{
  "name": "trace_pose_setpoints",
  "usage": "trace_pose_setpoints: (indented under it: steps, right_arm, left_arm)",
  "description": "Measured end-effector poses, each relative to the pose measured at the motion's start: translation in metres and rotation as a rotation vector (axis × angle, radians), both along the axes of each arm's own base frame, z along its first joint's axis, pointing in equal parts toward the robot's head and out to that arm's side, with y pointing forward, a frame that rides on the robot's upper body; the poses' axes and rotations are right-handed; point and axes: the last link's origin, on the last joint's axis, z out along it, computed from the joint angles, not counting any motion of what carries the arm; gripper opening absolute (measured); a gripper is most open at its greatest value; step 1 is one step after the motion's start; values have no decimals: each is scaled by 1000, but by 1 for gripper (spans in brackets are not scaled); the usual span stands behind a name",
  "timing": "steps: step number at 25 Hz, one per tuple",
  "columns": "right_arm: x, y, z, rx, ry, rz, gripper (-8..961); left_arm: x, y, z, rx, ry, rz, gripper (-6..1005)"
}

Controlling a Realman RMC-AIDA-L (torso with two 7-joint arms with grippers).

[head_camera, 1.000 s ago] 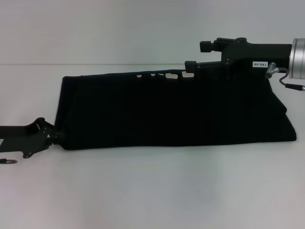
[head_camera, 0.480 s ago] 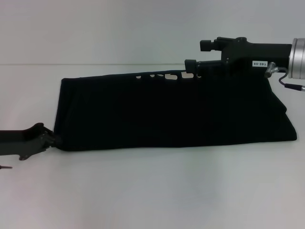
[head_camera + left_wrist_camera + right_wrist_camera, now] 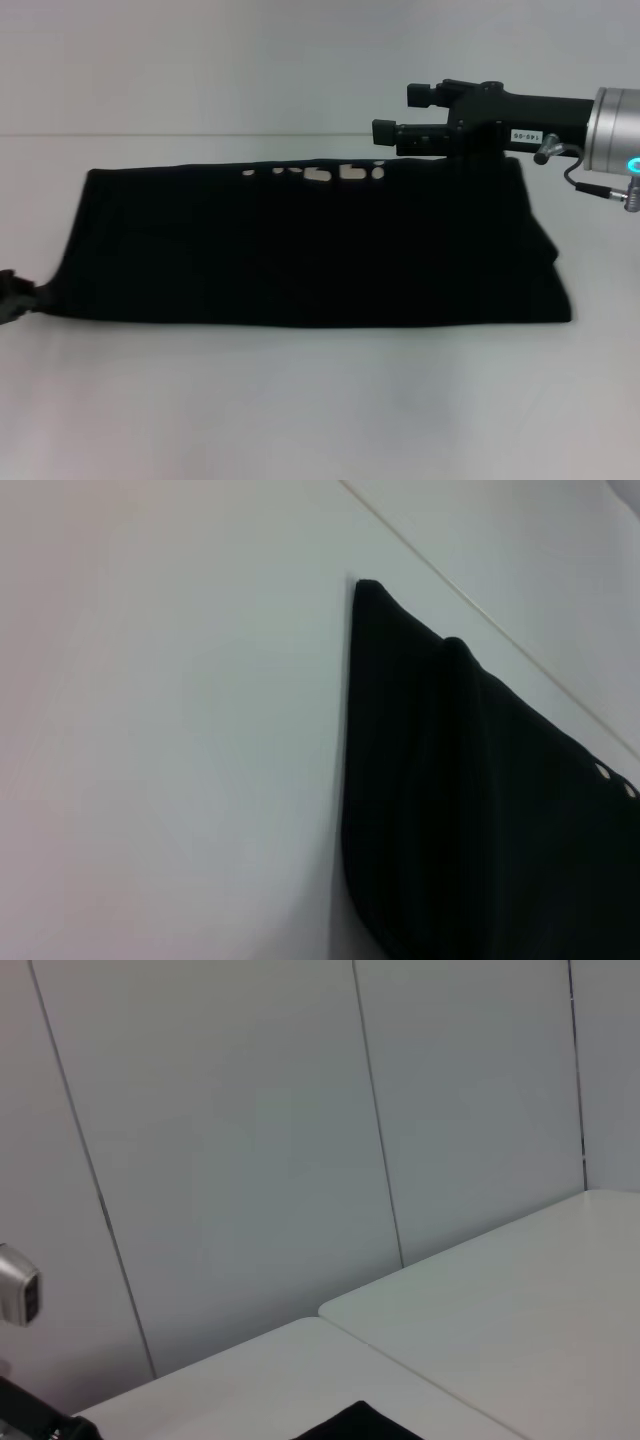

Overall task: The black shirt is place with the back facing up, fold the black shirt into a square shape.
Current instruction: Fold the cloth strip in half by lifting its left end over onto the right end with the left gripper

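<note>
White tabletop [image 3: 320,400] spreads below a pale panelled wall [image 3: 250,1140], and the black shirt [image 3: 310,250] lies across its middle as a long folded band with small light gaps along its far edge. At that far edge, toward the right end, the right gripper [image 3: 385,118] hovers with its two fingers fully parted, nothing between them. Only a dark tip of the left gripper [image 3: 12,297] shows at the shirt's near left corner, and it is nearly closed, holding the cloth.
</note>
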Motion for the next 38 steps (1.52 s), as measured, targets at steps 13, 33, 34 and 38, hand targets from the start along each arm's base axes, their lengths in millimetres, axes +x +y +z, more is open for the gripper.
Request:
trace_pose_setpoints:
  steps: [13, 33, 34, 38]
  right_arm:
    - [3, 0, -8, 19, 23, -37, 912]
    - [109, -8, 90, 340, 55, -312, 902]
    - [113, -9, 94, 346, 50, -317, 902]
    - [121, -11, 106, 364, 28, -325, 899]
  left_arm:
    - [-27, -24, 64, 115, 105, 35, 92]
    - [230, 76, -132, -218, -366, -546, 134]
    - [230, 76, -132, -218, -366, -546, 136]
    - [247, 65, -185, -145, -448, -528, 144]
